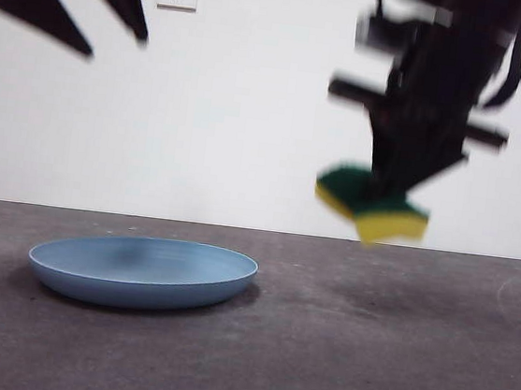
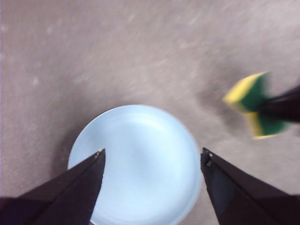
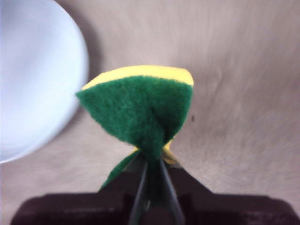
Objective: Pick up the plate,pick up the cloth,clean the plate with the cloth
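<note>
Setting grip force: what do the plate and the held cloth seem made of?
The plate: likely plastic, light blue, smooth and matte, no glare. The cloth: really a sponge, yellow foam under a fuzzy dark green scouring layer, soft enough to crumple between the right gripper jaws.

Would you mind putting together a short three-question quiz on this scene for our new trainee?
1. True or false: the plate is lifted off the table.
2. Which gripper holds the sponge? A) left B) right C) neither
3. Fill in: the left gripper hangs with its jaws ____ above the plate.

Key
1. False. The plate rests flat on the table.
2. B. The right gripper is shut on the sponge, pinching it so it folds, in the air beside the plate and clear of the table.
3. Open. The jaws stand wide apart, and nothing is between them.
</note>
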You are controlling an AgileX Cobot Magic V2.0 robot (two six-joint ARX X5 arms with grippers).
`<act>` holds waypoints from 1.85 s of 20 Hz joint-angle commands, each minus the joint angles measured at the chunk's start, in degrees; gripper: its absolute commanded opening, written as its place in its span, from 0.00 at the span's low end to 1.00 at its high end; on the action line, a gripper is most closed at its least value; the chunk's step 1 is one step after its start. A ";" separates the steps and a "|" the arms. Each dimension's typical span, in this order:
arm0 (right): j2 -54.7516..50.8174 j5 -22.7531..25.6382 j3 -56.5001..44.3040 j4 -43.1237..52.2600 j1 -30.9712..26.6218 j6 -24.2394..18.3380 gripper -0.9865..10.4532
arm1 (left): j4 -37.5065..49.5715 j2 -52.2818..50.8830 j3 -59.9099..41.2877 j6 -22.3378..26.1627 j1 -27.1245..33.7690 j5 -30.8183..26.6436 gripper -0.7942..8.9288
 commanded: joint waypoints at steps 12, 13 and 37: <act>8.39 -4.42 -0.52 -1.16 -2.78 1.77 0.59 | -12.17 -17.03 -0.24 -3.39 -3.74 0.94 0.44; 8.37 -3.98 -0.52 -1.25 -2.80 1.75 0.59 | -12.15 -17.03 -0.24 -3.39 -3.74 0.94 0.44; -43.76 4.72 -9.46 -3.74 6.43 -3.19 0.07 | 0.39 -28.46 -9.05 4.50 -6.86 -12.17 0.07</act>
